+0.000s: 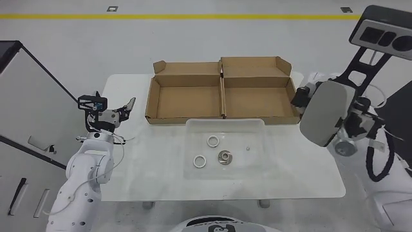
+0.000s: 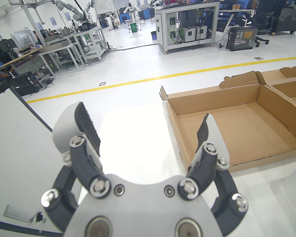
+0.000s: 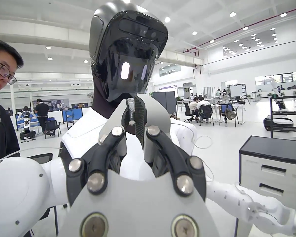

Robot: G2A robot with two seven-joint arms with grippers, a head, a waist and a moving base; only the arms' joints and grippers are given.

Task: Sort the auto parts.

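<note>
R hand [image 3: 134,101] grips 1 bolt [image 3: 131,111]; tray [image 1: 225,122]: 2 rings [image 1: 212,141]; 2 boxes [image 1: 187,100].

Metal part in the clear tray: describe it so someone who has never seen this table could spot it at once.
On the white table, a clear tray sits on the robot's side of two cardboard boxes. The metal part lies in that tray among two white rings and a tiny white piece. It alone is grey and metallic, not white.
</note>
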